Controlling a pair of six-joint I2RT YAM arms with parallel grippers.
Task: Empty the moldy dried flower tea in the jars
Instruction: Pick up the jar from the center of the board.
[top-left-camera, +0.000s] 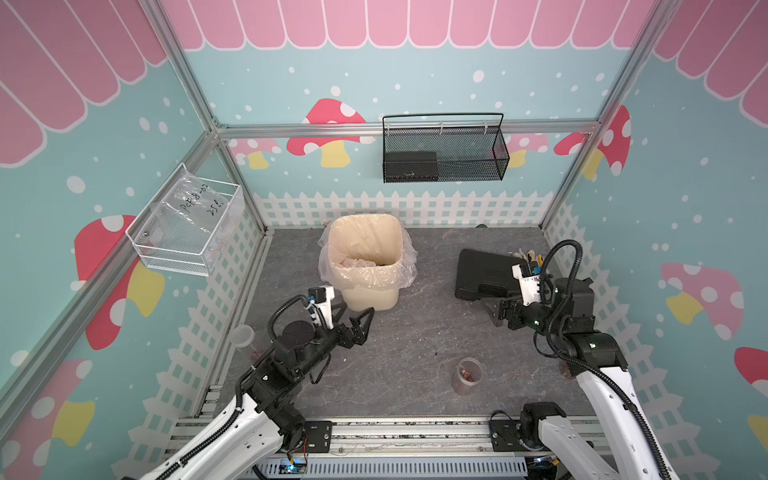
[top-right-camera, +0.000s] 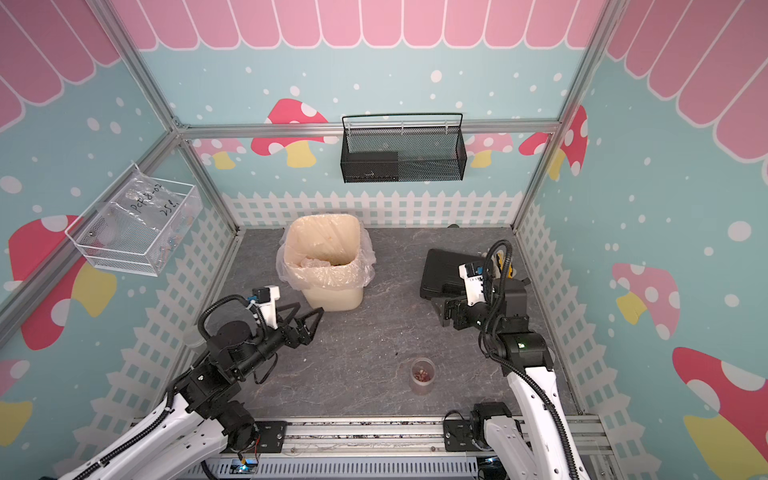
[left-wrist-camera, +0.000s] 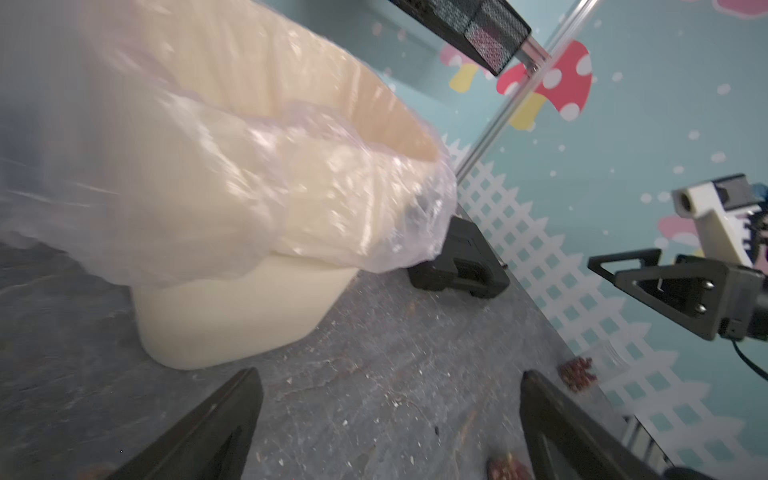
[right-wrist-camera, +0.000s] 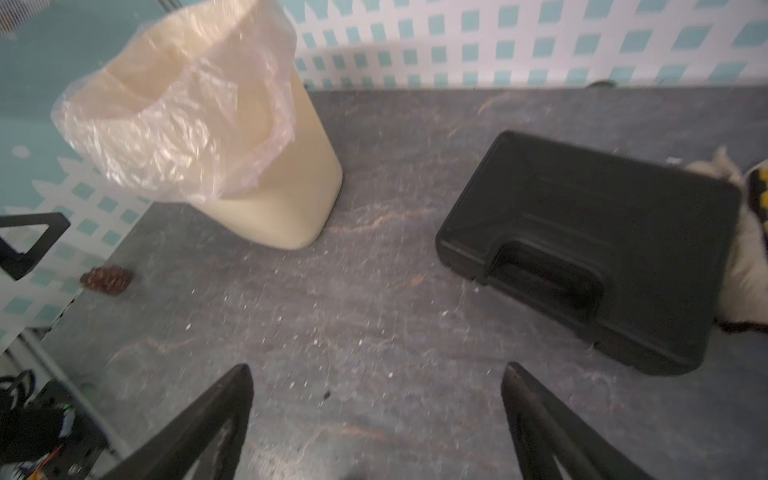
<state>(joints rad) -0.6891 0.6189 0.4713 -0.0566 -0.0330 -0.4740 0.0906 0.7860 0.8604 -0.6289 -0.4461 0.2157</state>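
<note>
In both top views a lined cream bin (top-left-camera: 370, 297) is standing at the back of the desk (top-left-camera: 415, 332), with a black case (top-left-camera: 478, 270) lying to its right. One jar (top-left-camera: 468, 384) is sitting upright near the front, with reddish-brown tea (top-left-camera: 468, 372) lying in its bottom. In the left wrist view the left fingers (left-wrist-camera: 216, 428) are gaping wide before the bin, grasping nothing. In the right wrist view the right fingers (right-wrist-camera: 208, 428) are likewise standing wide apart and empty over the desk, short of the case.
</note>
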